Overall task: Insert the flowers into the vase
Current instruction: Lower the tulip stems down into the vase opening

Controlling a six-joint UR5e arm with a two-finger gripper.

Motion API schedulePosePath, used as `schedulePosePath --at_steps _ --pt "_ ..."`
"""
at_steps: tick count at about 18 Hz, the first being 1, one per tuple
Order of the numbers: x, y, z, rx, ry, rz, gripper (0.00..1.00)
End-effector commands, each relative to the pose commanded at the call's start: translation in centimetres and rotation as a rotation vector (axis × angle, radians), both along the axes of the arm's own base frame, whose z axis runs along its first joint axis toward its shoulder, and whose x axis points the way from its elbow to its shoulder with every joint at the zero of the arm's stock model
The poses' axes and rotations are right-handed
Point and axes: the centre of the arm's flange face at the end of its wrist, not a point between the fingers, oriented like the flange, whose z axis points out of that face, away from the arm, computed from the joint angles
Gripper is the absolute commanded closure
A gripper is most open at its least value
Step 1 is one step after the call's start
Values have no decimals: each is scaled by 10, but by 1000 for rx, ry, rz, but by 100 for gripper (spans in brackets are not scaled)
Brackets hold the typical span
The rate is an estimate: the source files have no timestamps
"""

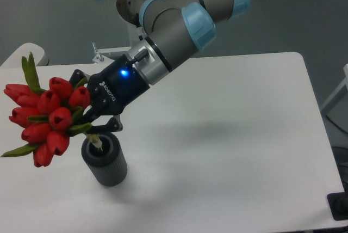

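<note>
The arm's black two-finger gripper [91, 120] reaches down to the left with its fingers [111, 124] closed on the stems of the bunch of red tulip buds with narrow green leaves [46, 118], just under the blooms. The bunch is tilted, its heads leaning out to the left over the white counter [228, 135], while the pale stem end points down into the round mouth of the small dark grey ribbed cylindrical vase [105, 162]. The vase stands upright on the counter near its front left part, directly beneath the fingers.
</note>
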Motion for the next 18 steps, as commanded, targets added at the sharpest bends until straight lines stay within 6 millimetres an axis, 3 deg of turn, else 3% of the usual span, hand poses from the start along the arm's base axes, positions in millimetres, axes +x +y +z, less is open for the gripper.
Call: schedulePosePath --at_steps 18 --pt "17 -7 -86 21 76 -92 72"
